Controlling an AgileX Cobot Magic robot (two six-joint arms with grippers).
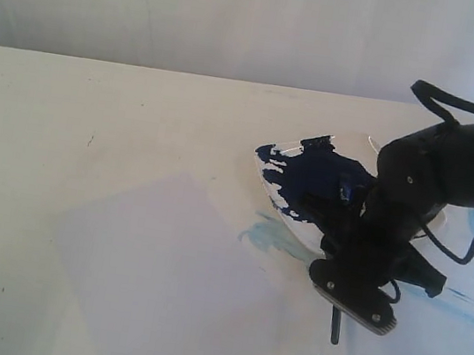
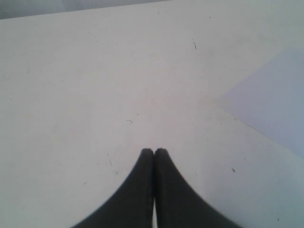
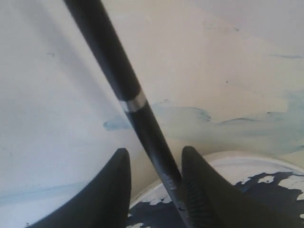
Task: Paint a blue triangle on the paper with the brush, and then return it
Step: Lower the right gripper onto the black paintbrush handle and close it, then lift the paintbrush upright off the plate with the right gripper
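The right gripper [image 3: 155,149] is seen with its jaws only part open. The brush [image 3: 110,61] is passed between them without being clamped. A clear gap is left on one side. On the other side the shaft is laid close against a finger [image 3: 202,190], and whether it is touched there cannot be told. A silver band [image 3: 133,103] is shown on the black shaft just beyond the fingertips.

One end of the brush is lost to sight low between the fingers, over the plate [image 3: 237,166], much of which is covered by dark-blue paint [image 1: 317,181]. The other end is carried out past the plate's rim and, in the exterior view, is seen poking out from under the gripper toward the near side of the table [image 1: 96,103]. Pale blue smears [image 1: 266,234] are spread on the table just beside the plate.

The paper [image 1: 164,278] is laid flat on the table to the left of the plate, apart from it, and is seen as an even pale sheet.

The left gripper [image 2: 153,151] is held over bare table with its fingers pressed together and nothing between them. A corner of the paper is caught nearby in its wrist view.
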